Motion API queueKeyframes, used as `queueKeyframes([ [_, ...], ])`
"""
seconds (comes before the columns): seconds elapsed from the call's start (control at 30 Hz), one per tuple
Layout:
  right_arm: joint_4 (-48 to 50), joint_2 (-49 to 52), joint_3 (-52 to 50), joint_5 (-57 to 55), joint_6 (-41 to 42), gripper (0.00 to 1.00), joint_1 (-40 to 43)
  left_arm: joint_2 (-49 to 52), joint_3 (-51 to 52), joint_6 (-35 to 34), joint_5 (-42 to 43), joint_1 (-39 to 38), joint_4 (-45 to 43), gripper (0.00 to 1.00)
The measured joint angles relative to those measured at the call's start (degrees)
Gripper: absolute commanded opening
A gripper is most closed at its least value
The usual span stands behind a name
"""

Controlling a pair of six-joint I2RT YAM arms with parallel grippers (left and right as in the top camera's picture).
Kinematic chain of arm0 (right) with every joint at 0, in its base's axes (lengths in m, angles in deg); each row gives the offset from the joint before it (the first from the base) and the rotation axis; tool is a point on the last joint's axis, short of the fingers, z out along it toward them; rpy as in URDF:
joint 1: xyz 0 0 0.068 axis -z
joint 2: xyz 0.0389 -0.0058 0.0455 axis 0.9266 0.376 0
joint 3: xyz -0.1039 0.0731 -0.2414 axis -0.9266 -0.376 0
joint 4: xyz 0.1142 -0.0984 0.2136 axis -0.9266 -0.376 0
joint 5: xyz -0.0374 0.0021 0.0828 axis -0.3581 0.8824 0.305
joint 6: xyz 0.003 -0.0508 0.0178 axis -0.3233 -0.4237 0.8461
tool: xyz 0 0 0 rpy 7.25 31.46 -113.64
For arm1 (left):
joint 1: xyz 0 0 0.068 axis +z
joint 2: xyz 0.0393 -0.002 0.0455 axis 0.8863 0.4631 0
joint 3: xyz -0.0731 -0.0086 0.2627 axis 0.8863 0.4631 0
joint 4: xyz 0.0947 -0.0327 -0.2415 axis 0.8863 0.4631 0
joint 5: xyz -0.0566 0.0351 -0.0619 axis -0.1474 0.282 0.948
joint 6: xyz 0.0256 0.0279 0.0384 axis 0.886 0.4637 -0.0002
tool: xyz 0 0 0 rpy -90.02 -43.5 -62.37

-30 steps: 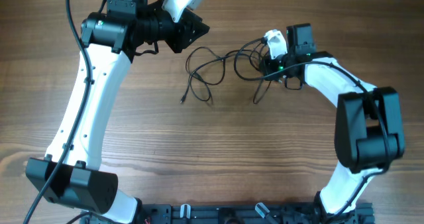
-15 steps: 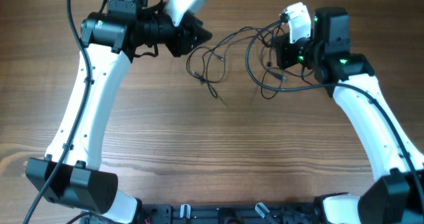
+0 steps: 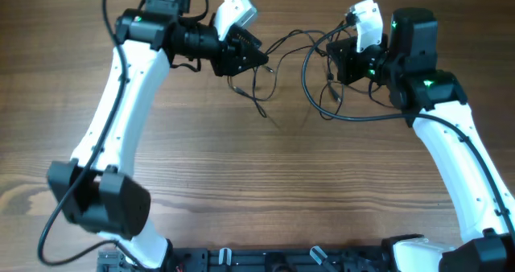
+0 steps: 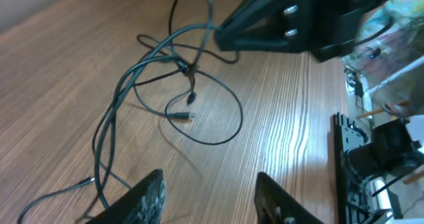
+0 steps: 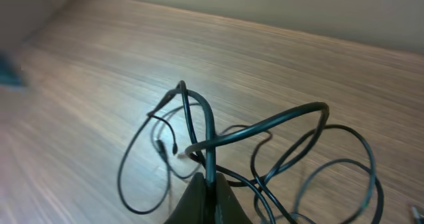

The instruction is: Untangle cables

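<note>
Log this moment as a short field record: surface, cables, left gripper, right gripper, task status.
surface: wooden table
cables: thin black strands crossing in one tangle; lifted off the table, hanging from the right gripper
left gripper: open, nothing between its fingers, facing the strands hanging in the air
right gripper: shut on the cables, loops rising from its tips
task status: not untangled yet
</note>
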Motion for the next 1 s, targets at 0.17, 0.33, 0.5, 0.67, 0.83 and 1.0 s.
queueKeyframes([
  [0.17, 0.0, -1.0, 0.0, 4.7, 0.5, 0.04, 0.0, 2.3, 0.0, 0.4, 0.5, 0.0, -3.1, 0.52],
  [0.33, -0.1, -1.8, 0.0, 10.2, 1.5, 0.04, 0.0, 2.4, 0.0, 0.6, 0.5, 0.0, -6.8, 0.49],
  [0.5, -0.2, -2.6, 0.0, 14.8, 2.6, 0.04, 0.0, 3.2, 0.0, 0.6, 0.6, 0.0, -7.8, 0.47],
  [0.67, -0.2, -3.4, 0.0, 17.3, 3.7, 0.04, 0.0, 4.6, 0.0, 0.6, 0.5, 0.0, -7.8, 0.44],
  [0.83, -0.2, -3.6, 0.0, 18.3, 4.9, 0.04, 0.0, 5.3, 0.0, 0.7, 0.5, 0.0, -7.8, 0.35],
  [1.0, -0.2, -3.6, 0.0, 18.9, 5.2, 0.04, 0.0, 5.3, 0.0, 1.0, 1.2, 0.0, -7.8, 0.26],
])
